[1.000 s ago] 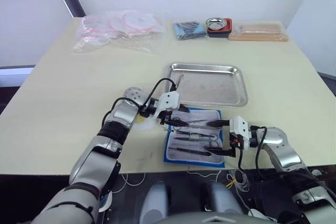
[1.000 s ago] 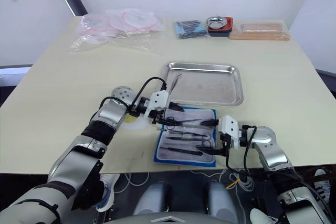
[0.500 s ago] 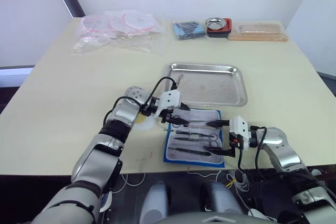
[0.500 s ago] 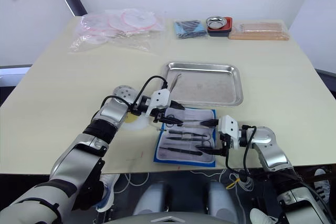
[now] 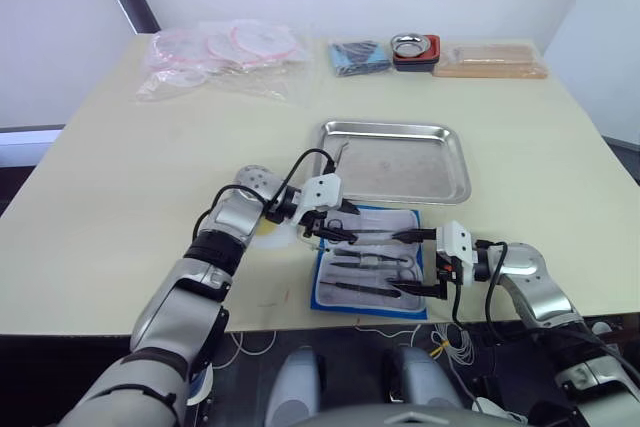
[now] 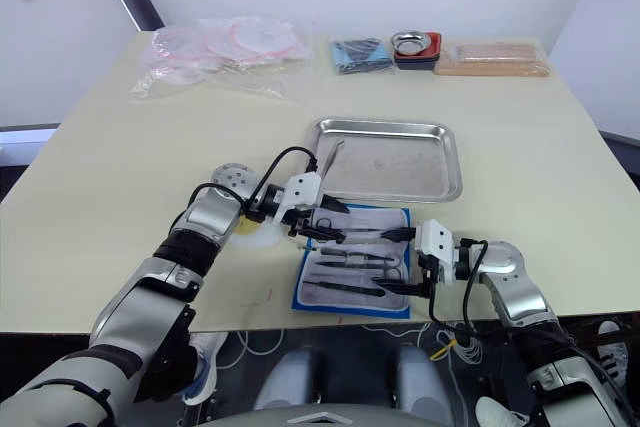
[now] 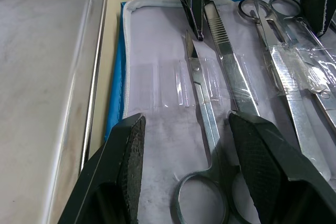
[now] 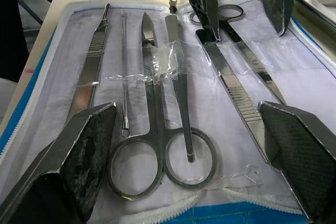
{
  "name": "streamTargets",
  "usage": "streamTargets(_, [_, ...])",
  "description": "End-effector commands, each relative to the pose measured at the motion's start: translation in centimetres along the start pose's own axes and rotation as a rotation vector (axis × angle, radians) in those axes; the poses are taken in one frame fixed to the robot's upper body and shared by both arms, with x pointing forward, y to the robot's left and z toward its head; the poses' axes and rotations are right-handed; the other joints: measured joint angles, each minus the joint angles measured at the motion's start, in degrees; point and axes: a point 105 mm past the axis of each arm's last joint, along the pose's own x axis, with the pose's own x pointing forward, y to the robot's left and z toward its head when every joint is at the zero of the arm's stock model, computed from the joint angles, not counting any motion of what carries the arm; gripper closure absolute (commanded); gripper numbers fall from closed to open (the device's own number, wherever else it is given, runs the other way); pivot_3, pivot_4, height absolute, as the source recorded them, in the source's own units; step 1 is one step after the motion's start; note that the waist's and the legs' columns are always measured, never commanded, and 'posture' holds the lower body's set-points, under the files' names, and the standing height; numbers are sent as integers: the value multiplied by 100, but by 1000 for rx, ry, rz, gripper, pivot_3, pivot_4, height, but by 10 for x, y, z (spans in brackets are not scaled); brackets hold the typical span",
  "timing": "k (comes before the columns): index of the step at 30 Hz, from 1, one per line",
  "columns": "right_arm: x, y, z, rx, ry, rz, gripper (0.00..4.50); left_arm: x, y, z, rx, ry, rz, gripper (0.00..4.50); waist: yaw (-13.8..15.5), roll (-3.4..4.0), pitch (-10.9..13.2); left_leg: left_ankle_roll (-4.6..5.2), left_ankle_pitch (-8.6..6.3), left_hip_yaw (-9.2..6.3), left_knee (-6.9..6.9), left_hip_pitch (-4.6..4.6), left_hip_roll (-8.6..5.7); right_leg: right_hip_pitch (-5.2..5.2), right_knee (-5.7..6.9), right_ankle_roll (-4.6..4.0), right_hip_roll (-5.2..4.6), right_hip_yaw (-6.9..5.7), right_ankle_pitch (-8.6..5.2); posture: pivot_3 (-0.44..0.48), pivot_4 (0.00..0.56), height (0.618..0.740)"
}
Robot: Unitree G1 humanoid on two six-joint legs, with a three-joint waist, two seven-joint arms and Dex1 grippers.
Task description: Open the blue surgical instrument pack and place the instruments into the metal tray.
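Now blue surgical instrument pack (image 5: 368, 262) lies unfolded, lower centre, just short of metal tray (image 5: 396, 161) near rim. Left gripper (image 7: 185, 166) fingers spread, empty, straddling scissors (image 7: 202, 145); long axis runs along fingers. Right gripper (image 8: 191, 145) spread, empty.

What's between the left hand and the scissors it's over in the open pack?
Only a clear plastic retaining strap across the scissors. The left hand is open, straddling the handles, on the open blue pack; the right hand is open opposite.
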Motion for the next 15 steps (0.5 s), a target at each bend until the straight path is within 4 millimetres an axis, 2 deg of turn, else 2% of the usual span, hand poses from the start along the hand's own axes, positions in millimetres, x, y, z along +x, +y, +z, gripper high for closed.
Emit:
streamTargets(1, [1,26,-49,163,155,42,0,1,-5,2,-9,-4,-26,2247,-1,0,0,0,0,0,0,0,0,0,0,0,0,0,0,0,150,740])
streamTargets(3, [1,26,-49,164,154,42,0,1,-6,1,-26,1,-34,2894,-2,0,0,0,0,0,-1,1,0,0,0,0,0,0,0,0,150,740])
streamTargets(6, [1,27,-49,165,154,41,0,1,-8,2,-34,7,-45,4355,-2,-1,0,0,0,0,-1,1,1,0,0,0,1,0,0,0,150,740])
streamTargets(7, [1,27,-50,165,154,40,0,1,-8,2,-34,8,-45,4484,-2,-1,0,0,0,0,-1,1,2,0,0,0,1,0,0,0,150,740])
streamTargets(15, [2,27,-49,168,150,39,0,-4,-4,9,-60,48,-44,4484,-5,-3,-2,0,0,1,-2,2,3,1,0,0,3,1,-2,0,150,740])
